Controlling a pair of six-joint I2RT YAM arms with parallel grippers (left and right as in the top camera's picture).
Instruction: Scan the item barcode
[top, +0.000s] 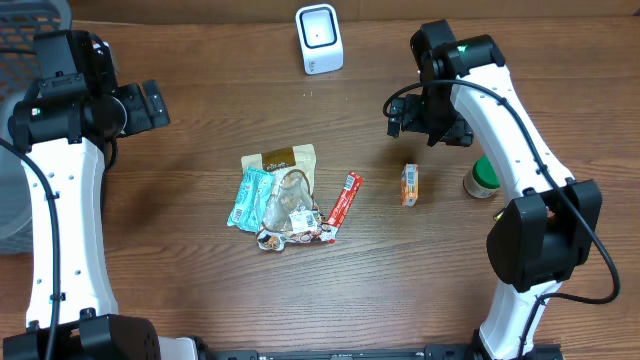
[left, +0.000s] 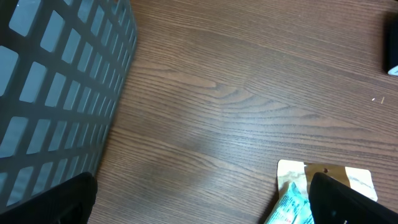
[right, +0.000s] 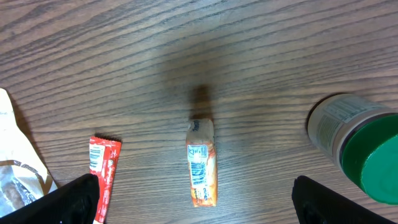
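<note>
Brown wood table (top: 200, 290) holds a pile of snack packets (top: 280, 195) in its middle. At the pile's right edge lies a red stick packet (top: 345, 200). Further right a small orange packet (top: 410, 185) lies flat, with nothing touching it. Past that sits a jar with a green lid (top: 481, 178). A white scanner (top: 319, 38) stands well behind the pile, and a grey basket (top: 12, 70) sits far to its left. The left gripper (top: 152, 104) hangs back-left of the pile, fingers spread wide, holding nothing. The right gripper (top: 428, 118) hangs back-right, also wide and empty.
</note>
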